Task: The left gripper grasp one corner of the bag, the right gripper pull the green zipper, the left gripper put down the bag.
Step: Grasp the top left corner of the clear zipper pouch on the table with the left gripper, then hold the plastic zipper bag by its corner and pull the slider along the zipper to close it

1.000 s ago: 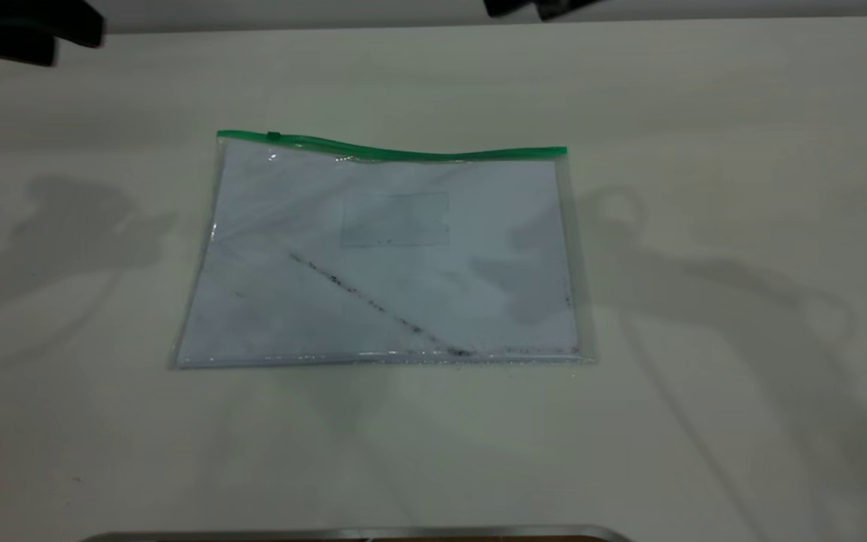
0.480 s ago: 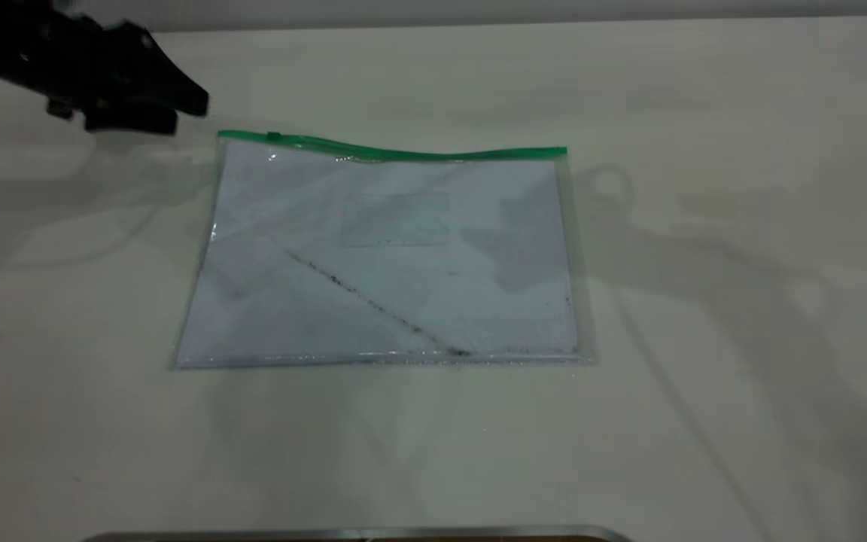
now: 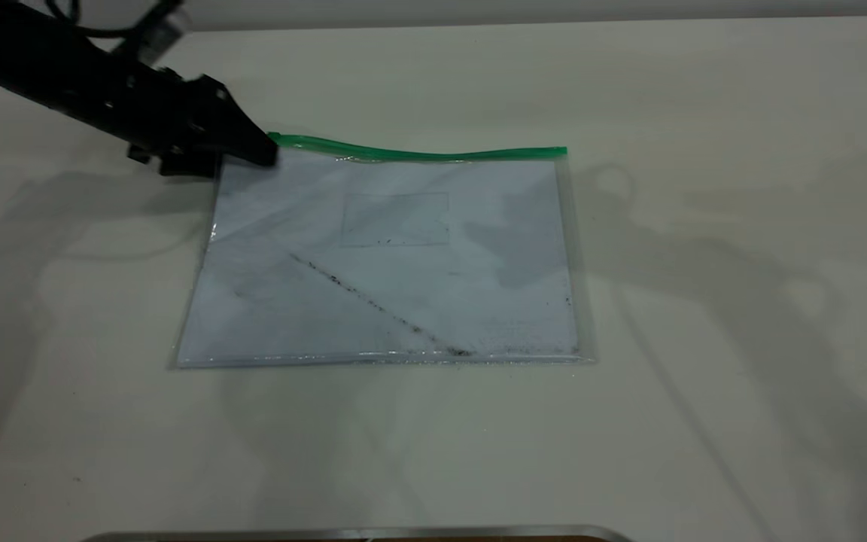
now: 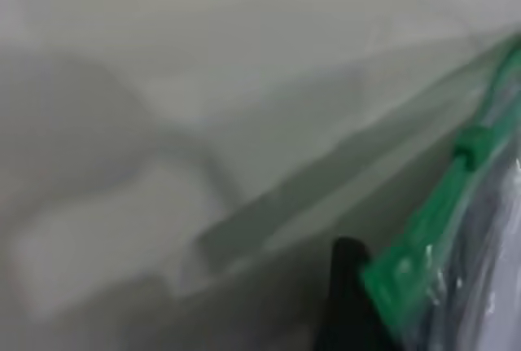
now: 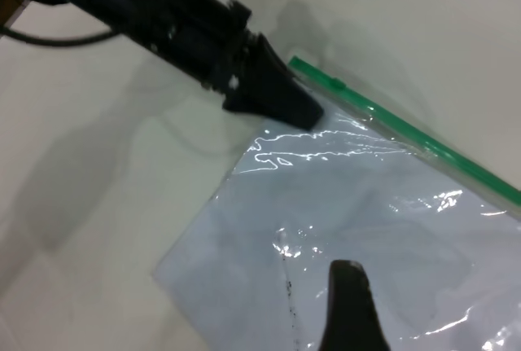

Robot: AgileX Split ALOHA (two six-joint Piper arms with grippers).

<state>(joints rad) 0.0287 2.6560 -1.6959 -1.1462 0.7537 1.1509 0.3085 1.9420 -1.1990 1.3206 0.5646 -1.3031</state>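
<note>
Fingers (image 3: 249, 147) of the left gripper (image 3: 253, 150) are down at the far left end of the bag (image 3: 381, 263), right over its corner (image 5: 297, 64), and they're spread, not pinching the plastic. From the exterior camera the black arm (image 3: 65, 79) slants in from the upper left, its wedge tip covering the start of the green zipper (image 3: 418, 153). The left wrist camera shows a dark finger (image 4: 346, 294) just beside the green strip (image 4: 415, 261), with the small slider (image 4: 472, 143) a little farther along it.

Moving right, the bag lies flat on the pale counter (image 3: 704, 301), white paper inside, a dark diagonal smudge (image 3: 373, 305) crossing its lower half. The zipper runs along the far edge, slightly wavy, to the right corner.

Over on the right, the right gripper (image 5: 350, 310) isn't in the exterior shot. Its own camera looks down on the bag from above, one dark finger (image 5: 348, 302) showing over the clear plastic, well apart from the zipper. Spread or pressed together? Can't tell, only that single finger is in view.
</note>
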